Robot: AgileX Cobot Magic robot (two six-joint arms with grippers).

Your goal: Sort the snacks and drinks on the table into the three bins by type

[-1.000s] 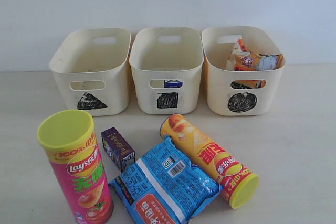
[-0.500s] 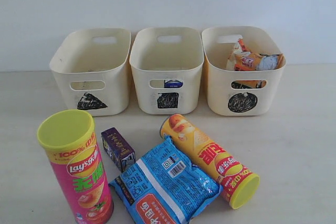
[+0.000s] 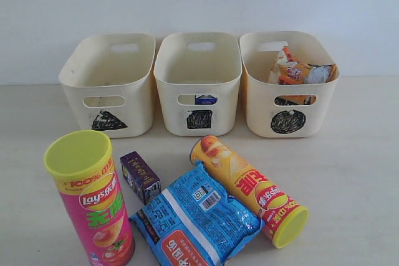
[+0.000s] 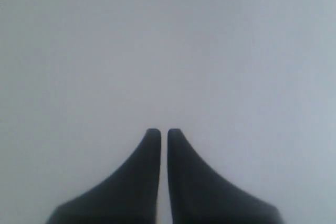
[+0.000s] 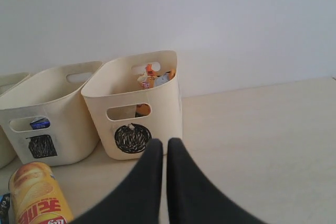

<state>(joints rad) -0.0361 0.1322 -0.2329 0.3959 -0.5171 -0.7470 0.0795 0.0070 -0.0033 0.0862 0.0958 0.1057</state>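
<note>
On the table (image 3: 349, 166), a pink chip tube (image 3: 93, 200) stands upright at the front left. Beside it lies a dark purple carton (image 3: 140, 177), then a blue bag (image 3: 194, 219), and a yellow-red chip tube (image 3: 249, 189) lying on its side. Three cream bins stand behind: triangle bin (image 3: 109, 85), square bin (image 3: 198, 84) with a blue-and-white carton (image 3: 205, 99) showing through its slot, and circle bin (image 3: 288, 85) holding an orange bag (image 3: 296, 71). My left gripper (image 4: 164, 130) is shut, facing a blank surface. My right gripper (image 5: 164, 141) is shut, in front of the circle bin (image 5: 137, 106).
A pale wall rises right behind the bins. Bare table stretches to the right of the circle bin and the lying tube (image 5: 37, 195). Neither arm shows in the exterior view.
</note>
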